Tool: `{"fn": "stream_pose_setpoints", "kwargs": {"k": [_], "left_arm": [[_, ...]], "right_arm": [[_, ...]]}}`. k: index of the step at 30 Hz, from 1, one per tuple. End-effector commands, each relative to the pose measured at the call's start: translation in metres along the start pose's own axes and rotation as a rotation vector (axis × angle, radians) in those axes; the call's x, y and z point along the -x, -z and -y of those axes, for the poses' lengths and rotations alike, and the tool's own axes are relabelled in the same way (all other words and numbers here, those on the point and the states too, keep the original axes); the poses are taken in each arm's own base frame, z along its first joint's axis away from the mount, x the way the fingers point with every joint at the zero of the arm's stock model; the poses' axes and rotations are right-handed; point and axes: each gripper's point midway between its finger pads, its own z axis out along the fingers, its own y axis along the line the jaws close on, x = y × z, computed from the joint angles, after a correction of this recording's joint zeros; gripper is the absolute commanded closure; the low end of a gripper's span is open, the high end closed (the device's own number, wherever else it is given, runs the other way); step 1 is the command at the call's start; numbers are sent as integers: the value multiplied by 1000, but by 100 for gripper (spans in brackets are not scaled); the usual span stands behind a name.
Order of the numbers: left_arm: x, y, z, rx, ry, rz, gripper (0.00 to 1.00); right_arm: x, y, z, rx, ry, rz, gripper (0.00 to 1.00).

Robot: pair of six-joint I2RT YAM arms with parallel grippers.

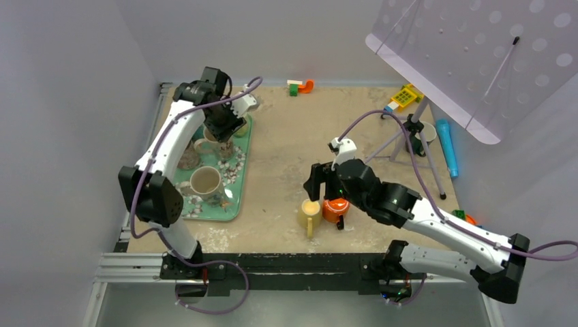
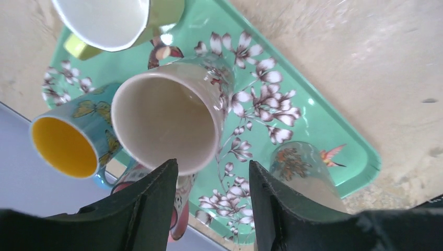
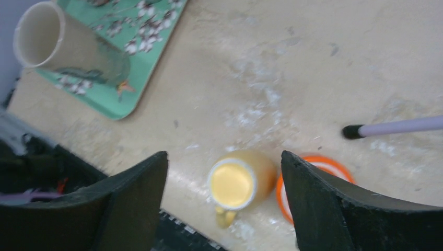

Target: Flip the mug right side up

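A yellow mug (image 1: 309, 214) (image 3: 242, 181) stands upside down near the table's front edge, flat base up and handle toward the front. My right gripper (image 1: 326, 202) (image 3: 224, 154) hovers open above it, a finger on either side, touching nothing. An orange mug (image 1: 335, 209) (image 3: 334, 164) stands upside down right beside it. My left gripper (image 1: 225, 129) (image 2: 213, 164) is open over the green floral tray (image 1: 238, 204) (image 2: 334, 130). Just past its fingertips an upright floral mug (image 2: 167, 120) shows its beige inside.
On the tray also stand a blue butterfly mug (image 2: 68, 146), a green mug (image 2: 104, 21) and a tall hummingbird mug (image 2: 303, 172) (image 3: 62, 47). A perforated panel on a tripod (image 1: 477, 54) stands at the back right, one leg (image 3: 397, 125) near the orange mug. A blue tube (image 1: 448, 146) lies by it.
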Motion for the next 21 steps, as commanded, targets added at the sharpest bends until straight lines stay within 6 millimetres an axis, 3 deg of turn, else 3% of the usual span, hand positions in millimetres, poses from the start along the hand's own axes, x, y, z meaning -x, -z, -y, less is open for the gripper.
{"fn": "stream_pose_setpoints", "kwargs": {"k": [1,3,6,9,13,18,21], "left_arm": [[16,74,28,-45,8,225,43],[18,87,40,-62,26,292,42],[16,100,56,-76,36,369,40],[10,109,66,-77,39,397,40],[6,116,72,-60,46,442,40],[6,124,82,-87,40,479,39],[7,126,83,-88,44,493,39]], "right_arm": [[-45,20,-18,39,-78,-114,25],[-72,21,-24,25,-89,-184,31],[-110,31,-41,-23,-78,-272,29],[-136,38,-23,-190,-59,-308,29],[-177,15,-33,-156,-40,-357,28],[-186,-4,-13,-254,-59,-280,41],[-183,-17,-15,-250,-65,-228,47]]}}
